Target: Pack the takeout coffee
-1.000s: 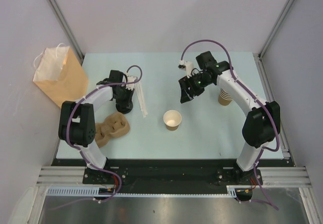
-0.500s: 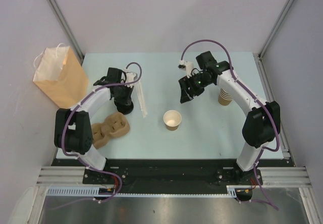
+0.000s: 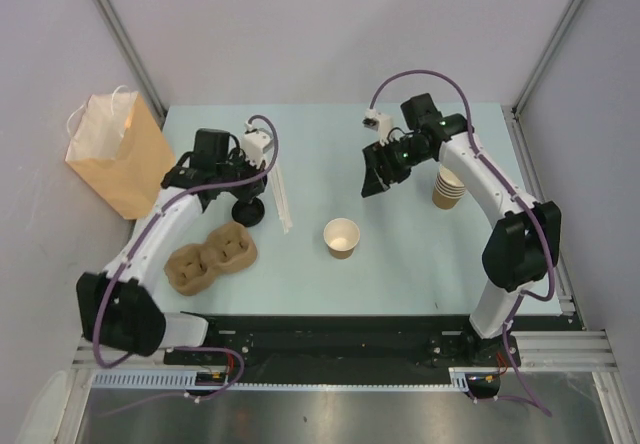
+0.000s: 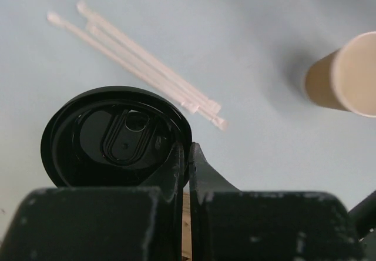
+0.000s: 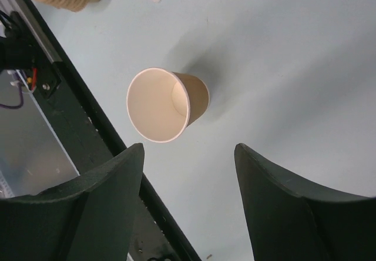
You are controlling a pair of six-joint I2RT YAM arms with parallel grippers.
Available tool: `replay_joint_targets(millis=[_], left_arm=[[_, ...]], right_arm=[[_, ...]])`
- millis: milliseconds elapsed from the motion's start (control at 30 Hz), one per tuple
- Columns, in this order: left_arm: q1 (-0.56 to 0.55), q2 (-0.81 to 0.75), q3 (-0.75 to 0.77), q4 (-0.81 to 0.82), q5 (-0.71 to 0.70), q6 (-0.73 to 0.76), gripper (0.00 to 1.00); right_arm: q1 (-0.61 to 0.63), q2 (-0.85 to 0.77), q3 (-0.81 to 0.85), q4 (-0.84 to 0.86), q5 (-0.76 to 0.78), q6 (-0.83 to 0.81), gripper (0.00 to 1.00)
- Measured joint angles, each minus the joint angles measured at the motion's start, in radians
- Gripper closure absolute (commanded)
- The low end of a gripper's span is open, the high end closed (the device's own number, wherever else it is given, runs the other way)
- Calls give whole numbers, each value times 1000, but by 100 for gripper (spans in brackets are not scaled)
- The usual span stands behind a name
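The coffee is in two pieces. The cup point(image 3: 341, 236) stands upright near the middle of the table point(image 3: 420, 264), its mouth open and its pale inside showing, the lid off. The black lid point(image 3: 248, 211) is well to the cup's left. My left gripper point(image 3: 245, 196) has it: both fingers are clenched on the lid's near rim, pressed almost together with the rim pinched between them. From my left wrist I see the lid's top face with its sip flap, and the cup point(image 4: 346, 76) off at the right edge. The lid hangs well clear of the table.

My right gripper point(image 3: 373, 176) hangs over the table behind the cup and a little to its right. Its fingers are spread wide and released, with nothing in them. From my right wrist the cup point(image 5: 170, 105) sits below, seen between the two fingertips and apart from both.

A bundle of white wrapped straws point(image 3: 283, 194) lies just to the right of the lid, running from near to far. A brown pulp tray point(image 3: 210, 257) lies in front of the lid, toward the table's left side. A brown paper bag point(image 3: 120, 154) stands upright at the far left corner, handles up. A stack of open cups point(image 3: 449, 186) stands on the right, close beside my right arm and well apart from the single cup.
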State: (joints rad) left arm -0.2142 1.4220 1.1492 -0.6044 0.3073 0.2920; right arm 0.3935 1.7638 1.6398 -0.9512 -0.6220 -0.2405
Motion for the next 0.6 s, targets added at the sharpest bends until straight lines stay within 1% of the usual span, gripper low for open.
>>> replay_joint_targets(millis=[33, 67, 200, 300, 333, 400, 467, 500, 567, 600], left_arm=[[-7, -45, 3, -6, 19, 12, 100], [-36, -140, 13, -13, 60, 42, 100], [-101, -306, -8, 6, 140, 111, 100], [-121, -454, -43, 36, 279, 117, 100], [-122, -488, -46, 58, 339, 96, 100], [-122, -528, -51, 135, 465, 24, 100], [-124, -554, -79, 296, 607, -145, 100], [-124, -557, -101, 402, 669, -237, 100], [-130, -549, -142, 595, 750, -425, 100], [-132, -542, -152, 659, 774, -491, 100]], right_arm=[[-14, 0, 13, -11, -22, -2, 32], [-54, 0, 48, -27, -62, -11, 32], [-155, -5, 105, -56, -173, -26, 32], [-232, -20, 125, -69, -244, -27, 32], [-253, -28, 129, -72, -263, -27, 32], [-273, -56, 130, -71, -290, -27, 32], [-272, -90, 129, -64, -321, -21, 32], [-269, -112, 126, -55, -341, -14, 32], [-265, -172, 92, -5, -397, 28, 32], [-262, -208, 68, 26, -426, 60, 32]])
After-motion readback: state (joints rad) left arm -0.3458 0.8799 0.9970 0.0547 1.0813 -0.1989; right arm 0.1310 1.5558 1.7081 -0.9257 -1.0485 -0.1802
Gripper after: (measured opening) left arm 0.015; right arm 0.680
